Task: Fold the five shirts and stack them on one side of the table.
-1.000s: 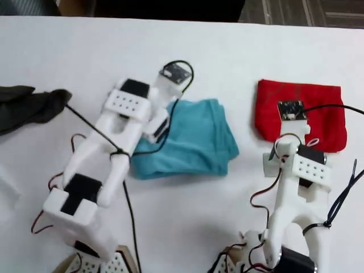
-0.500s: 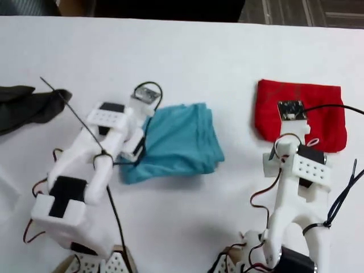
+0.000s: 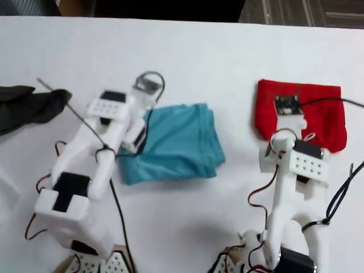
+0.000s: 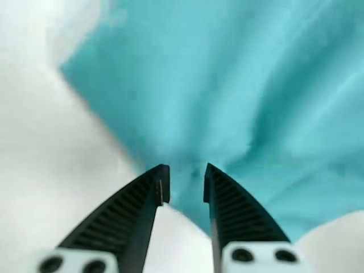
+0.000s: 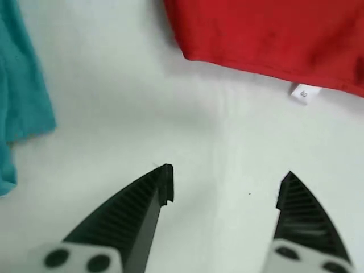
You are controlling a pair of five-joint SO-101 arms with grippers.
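The high view takes in part of the white tabletop (image 3: 227, 51) and three garments. A teal shirt (image 3: 176, 142) lies folded left of centre, and a red shirt (image 3: 324, 114) lies folded in the upper right. A dark garment (image 3: 23, 105) is crumpled at the left edge, well apart from both.

The left wrist view gives the detail the high view hides under the arm. The left pincer (image 4: 185, 183) is two black ribbed fingers on white mounts. It is drawn nearly together on the teal shirt's edge, with cloth filling the slim gap between the tips. Soft creases in the fabric run toward that spot.

The right wrist view shows the right pincer (image 5: 224, 185) spread wide over bare tabletop, just short of the red shirt's hem. A small white tag (image 5: 301, 92) sticks out from that hem, hidden under the right arm in the high view. A strip of teal cloth shows at the left edge of this view.

Both folded shirts are soft, matte knit in rough rectangles. The teal one is rumpled, with rounded corners and a ridge near its right side. The red one is flatter and crisper. Each has its long axis running left to right across the high view, the teal one tilted slightly.
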